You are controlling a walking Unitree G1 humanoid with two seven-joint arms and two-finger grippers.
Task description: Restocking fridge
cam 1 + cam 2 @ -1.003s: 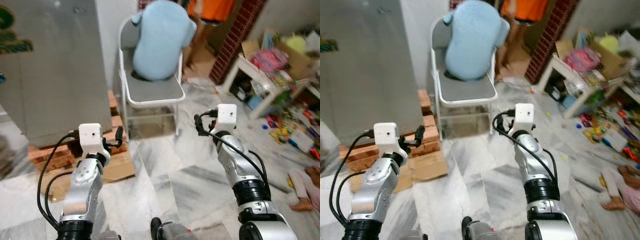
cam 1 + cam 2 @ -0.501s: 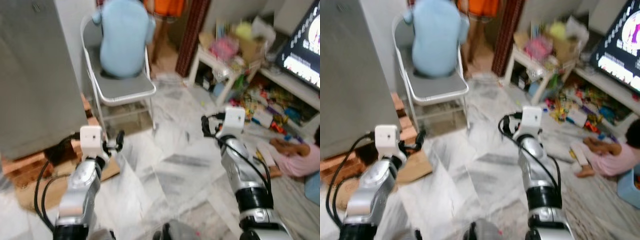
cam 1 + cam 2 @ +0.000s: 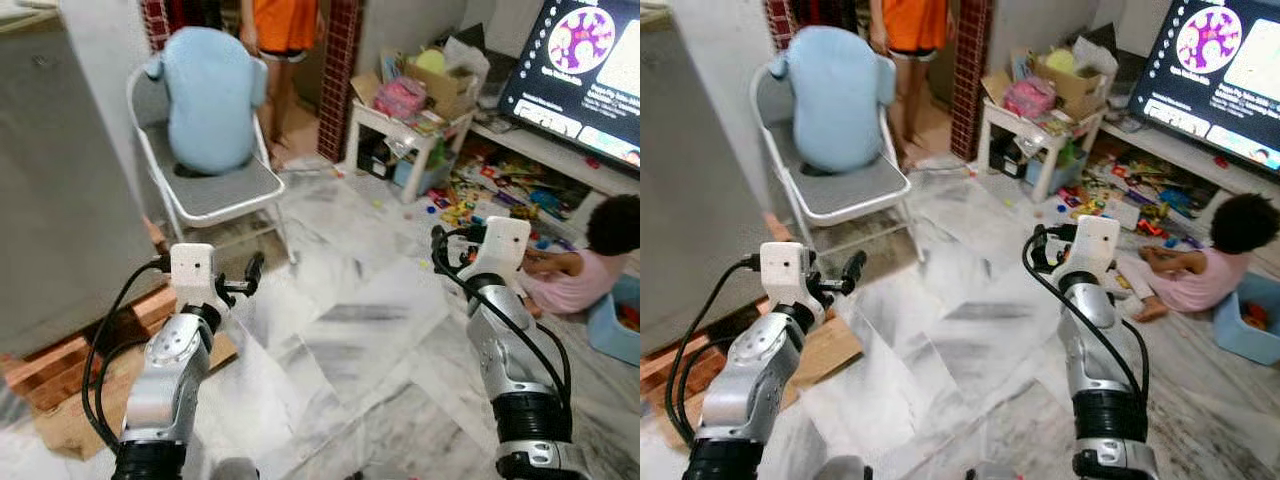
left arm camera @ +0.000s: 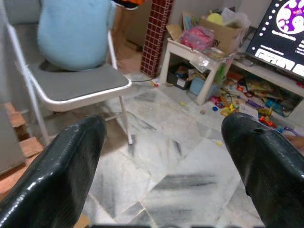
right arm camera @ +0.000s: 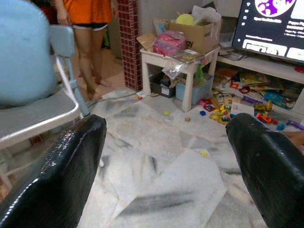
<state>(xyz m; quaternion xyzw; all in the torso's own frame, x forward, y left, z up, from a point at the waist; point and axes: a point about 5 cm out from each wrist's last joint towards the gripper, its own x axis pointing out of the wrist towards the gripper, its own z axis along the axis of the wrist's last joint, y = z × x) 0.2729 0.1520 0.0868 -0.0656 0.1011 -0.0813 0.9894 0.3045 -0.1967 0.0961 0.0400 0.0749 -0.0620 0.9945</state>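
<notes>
Robot walks in room, looks for food to stock. Fridge (image 3: 55, 180) at left edge of frame, door shut. Left hand (image 3: 248, 280) wide, holds nothing. Right hand (image 5: 156, 156) wide, holds nothing. No food seen yet. Next: find items, turn toward them.
</notes>
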